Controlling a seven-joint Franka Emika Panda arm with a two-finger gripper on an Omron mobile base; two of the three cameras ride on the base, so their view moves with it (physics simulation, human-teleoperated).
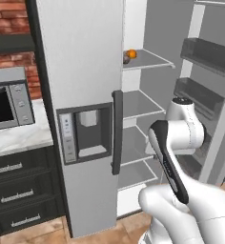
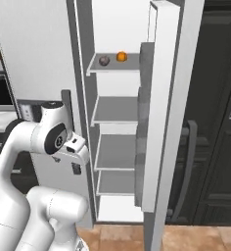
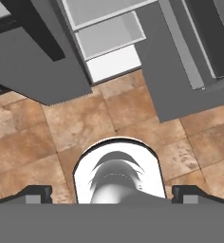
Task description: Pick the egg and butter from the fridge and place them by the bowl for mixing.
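left base view has the fridge (image 1: 81,71) open, two small round items (image 1: 129,56) on a shelf; jaws spread apart.

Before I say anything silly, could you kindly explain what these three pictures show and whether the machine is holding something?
It is a white robot arm on a driving base, facing a fridge whose right door stands open. Two pictures come from cameras on the base, behind the arm to its left and right. The third looks along the gripper, down at the tiled floor. The gripper is open and holds nothing. On the top shelf sit a small orange thing and a darker round one.
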